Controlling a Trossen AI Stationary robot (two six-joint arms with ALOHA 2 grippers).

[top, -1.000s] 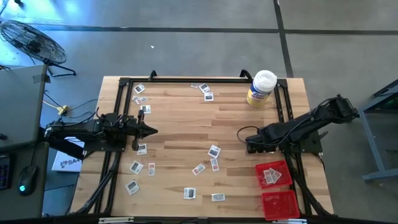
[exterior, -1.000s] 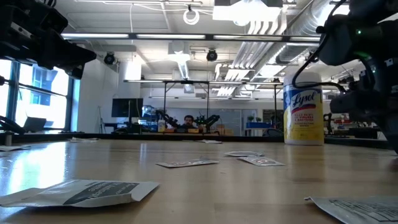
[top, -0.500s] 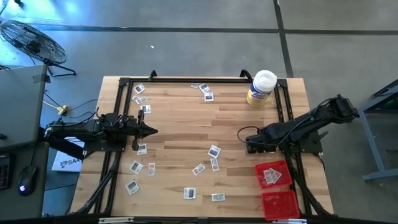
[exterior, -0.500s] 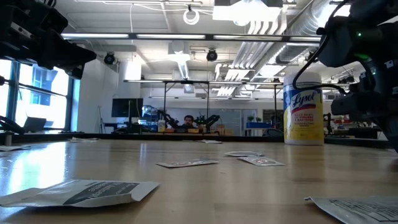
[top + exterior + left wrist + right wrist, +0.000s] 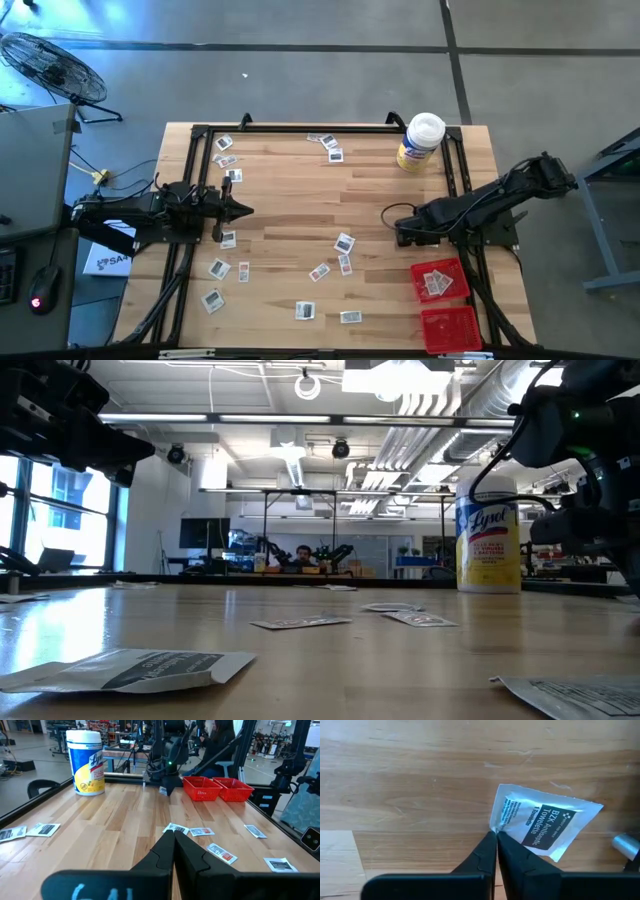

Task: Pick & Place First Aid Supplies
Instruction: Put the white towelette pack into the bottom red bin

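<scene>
Many small white-grey packets lie flat on the wooden table, such as one [image 5: 343, 243] near the middle and one [image 5: 211, 299] at the near left. My right gripper [image 5: 400, 232] [image 5: 495, 834] points down at the table's right side, shut on one packet [image 5: 540, 827] printed "BZK Antiseptic Towelette". In the high view the arm hides that packet. My left gripper [image 5: 245, 211] [image 5: 173, 834] hovers level over the table's left side, shut and empty. My right gripper pinches the towelette packet by one corner [image 5: 493, 826] between its two fingertips, coming from above and pointing down. The rest of the packet spreads out flat beside the fingers over the wood; whether it is lifted clear I cannot tell.
Two red trays stand at the near right, one [image 5: 416, 272] holding packets, the other [image 5: 450, 328] nearer the front edge. A yellow, white-lidded wipes jar [image 5: 420, 140] stands at the far right. A black frame [image 5: 300, 128] runs along the table's edges.
</scene>
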